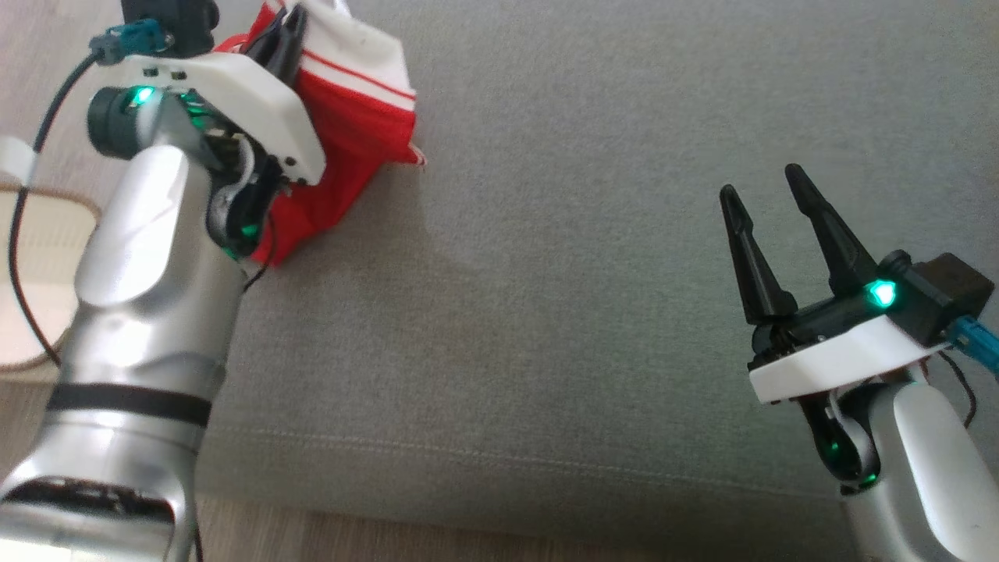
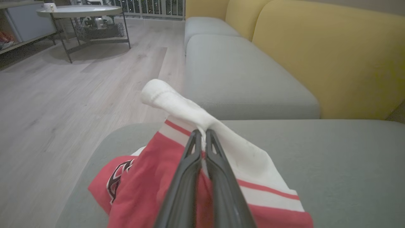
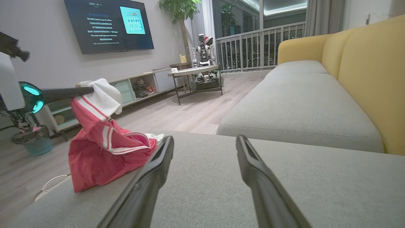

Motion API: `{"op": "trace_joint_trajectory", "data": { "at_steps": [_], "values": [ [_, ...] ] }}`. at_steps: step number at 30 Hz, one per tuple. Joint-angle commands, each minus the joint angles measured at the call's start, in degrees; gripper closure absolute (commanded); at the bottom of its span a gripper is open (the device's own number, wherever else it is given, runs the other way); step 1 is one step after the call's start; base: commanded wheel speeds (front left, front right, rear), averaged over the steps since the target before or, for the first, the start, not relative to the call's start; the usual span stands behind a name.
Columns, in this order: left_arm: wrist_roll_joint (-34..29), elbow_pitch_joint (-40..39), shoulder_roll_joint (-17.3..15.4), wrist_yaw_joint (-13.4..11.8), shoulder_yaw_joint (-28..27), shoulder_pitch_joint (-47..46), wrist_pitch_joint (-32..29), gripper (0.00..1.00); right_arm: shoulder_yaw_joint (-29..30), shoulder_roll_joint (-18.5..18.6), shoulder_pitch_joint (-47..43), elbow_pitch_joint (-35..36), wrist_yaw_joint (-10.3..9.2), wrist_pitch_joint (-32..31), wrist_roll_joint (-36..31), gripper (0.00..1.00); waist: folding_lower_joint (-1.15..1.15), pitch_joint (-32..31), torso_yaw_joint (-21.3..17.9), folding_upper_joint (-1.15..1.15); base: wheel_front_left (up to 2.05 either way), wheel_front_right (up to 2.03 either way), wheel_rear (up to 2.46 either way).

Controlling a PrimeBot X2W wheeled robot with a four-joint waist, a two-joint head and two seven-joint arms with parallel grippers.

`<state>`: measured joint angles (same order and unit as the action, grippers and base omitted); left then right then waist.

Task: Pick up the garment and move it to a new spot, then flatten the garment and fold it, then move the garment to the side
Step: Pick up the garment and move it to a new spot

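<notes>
The garment (image 1: 355,125) is red with a white band and thin stripes, bunched at the far left of the grey sofa seat (image 1: 546,297). My left gripper (image 1: 285,31) is shut on its white band and holds that part lifted, while the red part hangs down to the cushion. Up close, the left gripper (image 2: 202,134) pinches the white cloth of the garment (image 2: 240,158) between its tips. From the right wrist, the garment (image 3: 101,139) hangs from those fingers at the left. My right gripper (image 1: 769,191) stands open over the seat's right side, holding nothing; its fingertips (image 3: 169,144) frame bare cushion.
A yellow backrest (image 3: 373,79) runs behind the seats. Wooden floor (image 2: 63,104) lies past the cushion's left edge, with a round side table (image 3: 193,71), a low TV shelf and a small basket (image 3: 34,142). A pale item (image 1: 31,281) lies by the sofa.
</notes>
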<state>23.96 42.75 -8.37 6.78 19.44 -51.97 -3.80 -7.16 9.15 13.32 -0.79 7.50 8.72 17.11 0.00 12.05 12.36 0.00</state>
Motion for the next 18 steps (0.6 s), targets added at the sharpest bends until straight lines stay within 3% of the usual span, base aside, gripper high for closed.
{"op": "trace_joint_trajectory", "data": {
  "at_steps": [1,11,18],
  "values": [
    [0.53,-4.67,-1.44,-0.63,-1.86,-1.04,1.07,1.00,-0.55,-0.63,0.03,1.33,-0.01,0.94,-0.33,0.00,0.00,-1.79,-1.20,0.00,0.00,0.00,0.00],
    [1.10,-22.55,2.35,-4.01,-0.25,4.27,3.22,1.00,0.37,-2.22,0.67,0.50,-0.01,1.92,-1.02,0.00,0.00,-3.90,-5.67,0.00,0.00,0.00,0.00],
    [2.32,-30.33,5.06,-7.64,4.03,3.19,3.74,1.00,0.86,-2.81,3.92,1.37,-0.01,2.40,-0.73,0.00,0.00,-1.79,-12.25,0.00,0.00,0.00,0.00]
  ]
}}
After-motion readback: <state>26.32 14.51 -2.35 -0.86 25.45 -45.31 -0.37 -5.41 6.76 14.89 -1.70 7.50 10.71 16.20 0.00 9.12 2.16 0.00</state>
